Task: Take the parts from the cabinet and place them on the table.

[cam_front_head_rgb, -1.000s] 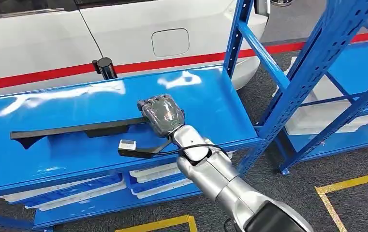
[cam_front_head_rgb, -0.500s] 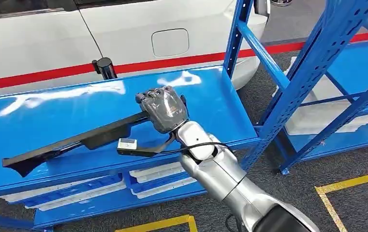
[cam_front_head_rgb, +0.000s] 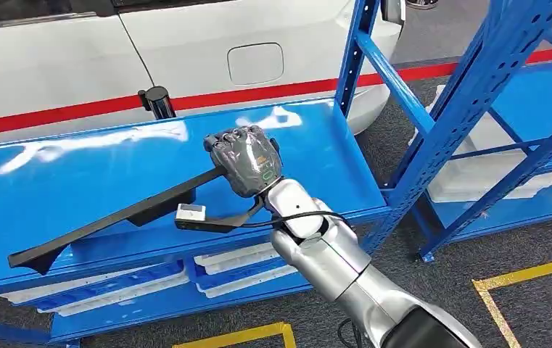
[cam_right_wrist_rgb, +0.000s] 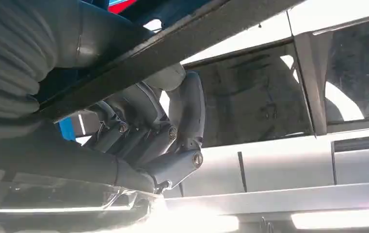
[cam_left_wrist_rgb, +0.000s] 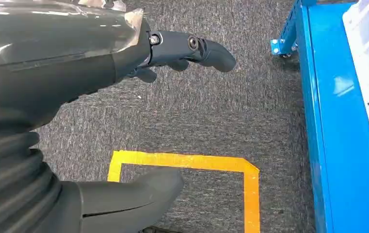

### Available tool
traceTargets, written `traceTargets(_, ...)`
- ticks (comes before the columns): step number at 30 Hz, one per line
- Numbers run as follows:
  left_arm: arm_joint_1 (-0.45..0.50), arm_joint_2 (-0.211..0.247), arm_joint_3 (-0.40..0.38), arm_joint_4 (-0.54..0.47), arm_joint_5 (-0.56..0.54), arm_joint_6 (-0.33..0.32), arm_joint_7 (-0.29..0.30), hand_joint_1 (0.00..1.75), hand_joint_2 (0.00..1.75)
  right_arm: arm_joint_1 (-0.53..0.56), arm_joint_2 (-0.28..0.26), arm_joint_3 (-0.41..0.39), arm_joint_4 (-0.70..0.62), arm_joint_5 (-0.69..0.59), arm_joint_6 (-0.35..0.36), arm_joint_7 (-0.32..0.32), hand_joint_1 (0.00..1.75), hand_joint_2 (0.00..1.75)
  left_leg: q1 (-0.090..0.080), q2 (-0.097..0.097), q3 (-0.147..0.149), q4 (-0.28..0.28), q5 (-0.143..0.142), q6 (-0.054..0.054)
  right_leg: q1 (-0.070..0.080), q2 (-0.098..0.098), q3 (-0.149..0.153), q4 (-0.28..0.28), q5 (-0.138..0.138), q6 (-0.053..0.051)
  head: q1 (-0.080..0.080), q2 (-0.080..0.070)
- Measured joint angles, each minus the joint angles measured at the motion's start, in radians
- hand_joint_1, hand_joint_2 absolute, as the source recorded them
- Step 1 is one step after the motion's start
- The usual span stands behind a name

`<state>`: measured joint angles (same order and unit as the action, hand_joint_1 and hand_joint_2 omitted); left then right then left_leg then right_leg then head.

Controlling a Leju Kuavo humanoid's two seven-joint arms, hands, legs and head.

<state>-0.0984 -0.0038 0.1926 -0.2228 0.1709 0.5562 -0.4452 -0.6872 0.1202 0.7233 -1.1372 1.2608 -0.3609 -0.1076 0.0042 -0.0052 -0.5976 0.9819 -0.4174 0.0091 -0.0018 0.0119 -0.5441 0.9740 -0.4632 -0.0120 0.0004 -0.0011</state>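
Behind, a white car body (cam_front_head_rgb: pixel 186 51). In front, a glossy blue steel shelf rack (cam_front_head_rgb: pixel 77 174), the cabinet. Over its top shelf, tilted with the far tip dipping past the front edge, a long black plastic trim strip (cam_front_head_rgb: pixel 113 217). Gripped at its near end by the right hand (cam_front_head_rgb: pixel 246 163), fingers wrapped around it. Left hand (cam_left_wrist_rgb: pixel 124 63) hanging over grey carpet, fingers apart, holding nothing. Pick-up done, by the look of it; carrying to the table and setting down left.

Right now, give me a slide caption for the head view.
The right hand grips one end of a long black part, tilted above the blue shelf, beside a white car.
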Motion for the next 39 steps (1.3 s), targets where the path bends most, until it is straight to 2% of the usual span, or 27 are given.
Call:
traceTargets(17, 0.0, 0.0, 0.0, 0.004, -0.013, 0.001, 0.003, 0.0, 1.75, 0.001, -0.002, 0.0, 0.008, -0.003, -0.002, 0.0, 1.71, 1.75, 0.0, 0.0, 0.0, 0.001, 0.0, 0.0, 0.0, 0.0, 0.0, 0.0, 0.0, 0.0, 0.0, 0.0)
traceTargets(23, 0.0, 0.0, 0.0, 0.004, -0.014, 0.001, 0.004, 0.0, 1.75, 0.002, -0.002, 0.0, 0.011, -0.003, -0.002, 0.0, 1.71, 1.75, -0.002, 0.0, -0.001, 0.003, -0.002, 0.003, -0.004, 0.0, 0.0, 0.0, 0.0, 0.001, 0.0, 0.0)
traceTargets(29, 0.0, 0.002, 0.0, 0.005, -0.014, 0.0, 0.005, 0.0, 1.75, 0.003, -0.003, 0.0, 0.015, -0.003, -0.003, 0.0, 1.71, 1.75, -0.004, 0.0, -0.004, 0.012, -0.01, 0.017, -0.008, 0.0, 0.002, -0.002, -0.002, 0.011, 0.0, 0.0)
traceTargets(31, 0.0, 0.002, 0.0, 0.005, -0.015, 0.0, 0.004, 0.0, 1.75, 0.002, -0.002, -0.001, 0.014, -0.003, -0.004, 0.0, 1.71, 1.75, -0.005, 0.0, 0.001, 0.001, -0.006, 0.025, -0.005, 0.0, 0.007, -0.009, -0.001, 0.022, 0.0, 0.0)
traceTargets(32, 0.0, 0.001, 0.0, 0.005, -0.016, 0.0, 0.004, 0.0, 1.75, 0.005, -0.002, -0.002, 0.014, -0.003, -0.005, 0.002, 1.71, 1.75, 0.009, 0.004, 0.016, -0.019, 0.003, 0.033, -0.003, -0.001, 0.002, 0.0, -0.009, 0.024, 0.001, 0.0)
traceTargets(33, 0.0, -0.001, -0.001, 0.005, -0.016, 0.0, 0.002, 0.0, 1.75, 0.003, -0.003, -0.002, 0.014, -0.003, -0.005, 0.002, 1.71, 1.75, 0.005, 0.004, 0.023, -0.026, 0.005, 0.039, -0.003, -0.004, -0.016, 0.042, -0.032, 0.02, 0.001, 0.0)
traceTargets(34, -0.001, -0.001, -0.001, 0.005, -0.016, -0.001, 0.002, 0.0, 1.75, 0.003, -0.005, -0.002, 0.014, -0.003, -0.006, 0.002, 1.71, 1.75, 0.005, 0.005, 0.023, -0.026, 0.005, 0.041, -0.004, -0.004, -0.053, 0.115, -0.061, 0.013, 0.002, 0.0)
traceTargets(35, -0.001, -0.001, -0.001, 0.005, -0.016, -0.001, 0.002, 0.0, 1.75, 0.006, -0.008, -0.002, 0.015, -0.003, -0.006, 0.003, 1.71, 1.75, 0.005, 0.005, 0.023, -0.026, 0.005, 0.041, -0.006, -0.004, -0.101, 0.208, -0.095, 0.01, 0.002, 0.0)
traceTargets(36, -0.001, -0.001, 0.0, 0.005, -0.017, -0.001, 0.001, 0.0, 1.75, 0.012, -0.011, -0.002, 0.016, -0.003, -0.006, 0.003, 1.71, 1.75, 0.005, 0.004, 0.022, -0.025, 0.005, 0.04, -0.008, -0.004, -0.148, 0.292, -0.121, 0.01, 0.002, 0.0)
traceTargets(37, 0.0, -0.001, 0.0, 0.005, -0.018, -0.001, 0.001, 0.0, 1.75, 0.019, -0.014, -0.002, 0.016, -0.002, -0.006, 0.003, 1.71, 1.75, 0.005, 0.004, 0.023, -0.025, 0.004, 0.04, -0.009, -0.004, -0.176, 0.337, -0.126, 0.016, 0.002, 0.0)
traceTargets(38, 0.0, -0.001, 0.0, 0.005, -0.018, -0.002, 0.001, 0.0, 1.75, 0.023, -0.017, -0.002, 0.016, 0.001, -0.006, 0.003, 1.71, 1.75, 0.005, 0.002, 0.023, -0.024, 0.003, 0.039, -0.012, -0.004, -0.176, 0.321, -0.11, 0.026, 0.002, 0.0)
traceTargets(39, 0.0, -0.003, 0.0, 0.005, -0.019, -0.003, 0.001, 0.0, 1.75, 0.025, -0.018, -0.002, 0.016, 0.002, -0.006, 0.003, 1.71, 1.75, 0.006, 0.001, 0.023, -0.022, 0.001, 0.035, -0.016, -0.005, -0.15, 0.256, -0.075, 0.038, 0.002, 0.0)
